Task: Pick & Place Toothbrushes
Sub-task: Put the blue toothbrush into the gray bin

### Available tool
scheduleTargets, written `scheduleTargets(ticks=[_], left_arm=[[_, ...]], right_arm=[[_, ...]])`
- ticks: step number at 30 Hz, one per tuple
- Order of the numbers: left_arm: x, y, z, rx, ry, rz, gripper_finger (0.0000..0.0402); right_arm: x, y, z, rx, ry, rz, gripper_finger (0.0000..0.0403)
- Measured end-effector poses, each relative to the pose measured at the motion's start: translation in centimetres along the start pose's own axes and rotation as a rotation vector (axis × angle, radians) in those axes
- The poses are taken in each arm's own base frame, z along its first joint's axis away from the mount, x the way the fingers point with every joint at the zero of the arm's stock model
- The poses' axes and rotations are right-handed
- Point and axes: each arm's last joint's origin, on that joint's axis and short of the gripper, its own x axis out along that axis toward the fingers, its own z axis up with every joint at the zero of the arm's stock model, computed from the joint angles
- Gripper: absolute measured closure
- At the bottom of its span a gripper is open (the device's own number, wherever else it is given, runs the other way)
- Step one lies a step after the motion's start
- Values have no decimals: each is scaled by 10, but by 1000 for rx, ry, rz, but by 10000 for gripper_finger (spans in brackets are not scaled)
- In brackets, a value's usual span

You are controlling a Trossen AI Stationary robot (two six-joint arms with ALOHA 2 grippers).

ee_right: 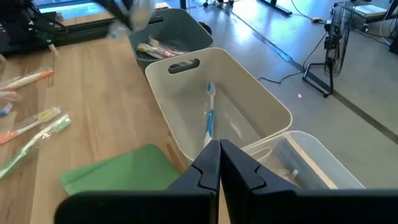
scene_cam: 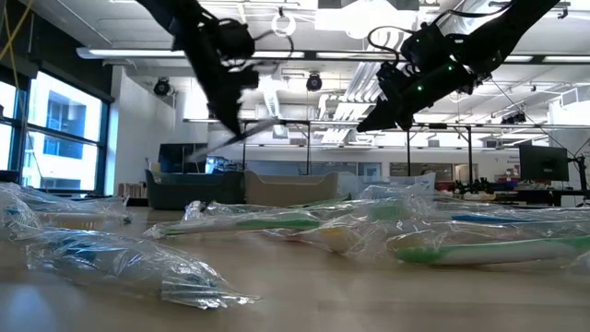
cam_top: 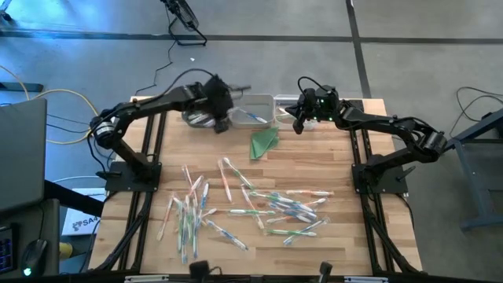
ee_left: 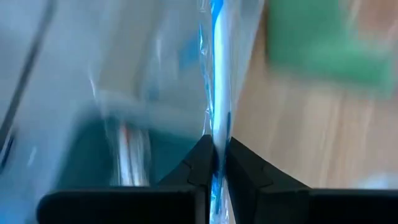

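At the upper middle of the frame, the left tool (cam_top: 222, 119) pinches a wrapped toothbrush (ee_left: 217, 74) above the bins (cam_top: 255, 111) to sort it there, while the right tool (cam_top: 299, 124) waits shut and empty beside them.

Dozens of thin clear-wrapped plastic toothbrushes (cam_top: 251, 208) with green, blue and orange accents lie scattered across the wooden tabletop.

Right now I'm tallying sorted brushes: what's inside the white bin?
One blue-and-white toothbrush lies inside the white bin. The right gripper covers part of the bin's near rim.
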Motion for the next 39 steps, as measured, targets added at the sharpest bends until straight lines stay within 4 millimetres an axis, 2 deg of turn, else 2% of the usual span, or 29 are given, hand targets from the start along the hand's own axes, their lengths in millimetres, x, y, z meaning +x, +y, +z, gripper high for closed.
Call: scheduleTargets(ticks=[4,8,12,16,19,23,28,31,35,39], left_arm=[[-4,16,18,15,-279,-56,375],[-8,30,26,20,-419,-34,375],[-9,42,22,-18,-426,0,375],[3,49,6,-94,-455,28,385],[17,45,-10,-173,-495,-40,391],[28,28,-18,-213,-605,-150,383],[30,7,-13,-145,-738,-168,381],[28,4,-10,-119,-771,-166,387],[28,5,-10,-107,-773,-157,388],[27,5,-9,-94,-786,-150,389]], right_arm=[[1,4,0,-3,0,13,400],[2,7,2,43,-16,23,400],[2,11,7,102,-55,32,400],[3,17,11,138,-94,55,400],[4,23,13,133,-106,76,400],[6,34,15,89,-123,113,400],[5,46,28,-16,-257,145,400],[2,50,37,-30,-346,143,400],[1,52,42,50,-402,69,397],[0,52,44,50,-422,41,366]])
